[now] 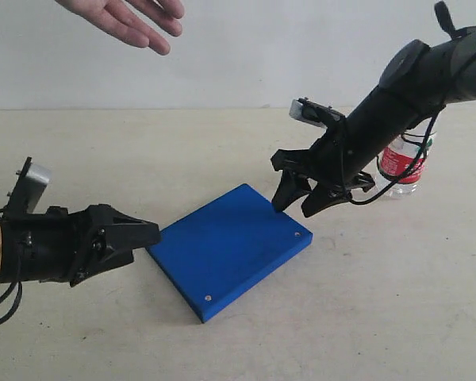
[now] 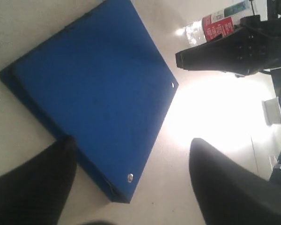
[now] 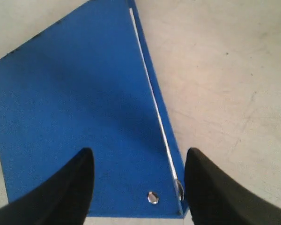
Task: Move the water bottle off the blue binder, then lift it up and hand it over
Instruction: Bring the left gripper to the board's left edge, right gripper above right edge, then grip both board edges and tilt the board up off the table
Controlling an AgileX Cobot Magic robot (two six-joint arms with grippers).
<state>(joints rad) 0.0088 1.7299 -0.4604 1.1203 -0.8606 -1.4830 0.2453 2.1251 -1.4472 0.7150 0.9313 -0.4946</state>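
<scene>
The blue binder lies flat on the table with nothing on it. Off the binder, the water bottle stands on the table at the right; the right arm covers its top and cap. My right gripper hangs open and empty over the binder's far right edge, its fingers straddling a rivet corner of the binder. At the binder's left corner my left gripper is held well above the table, also open and empty. The left wrist view shows the binder and the bottle's red label beyond it.
A person's open hand reaches in at the top left, above the table. The right arm slants down from the upper right in front of the bottle. Bare beige table surrounds the binder.
</scene>
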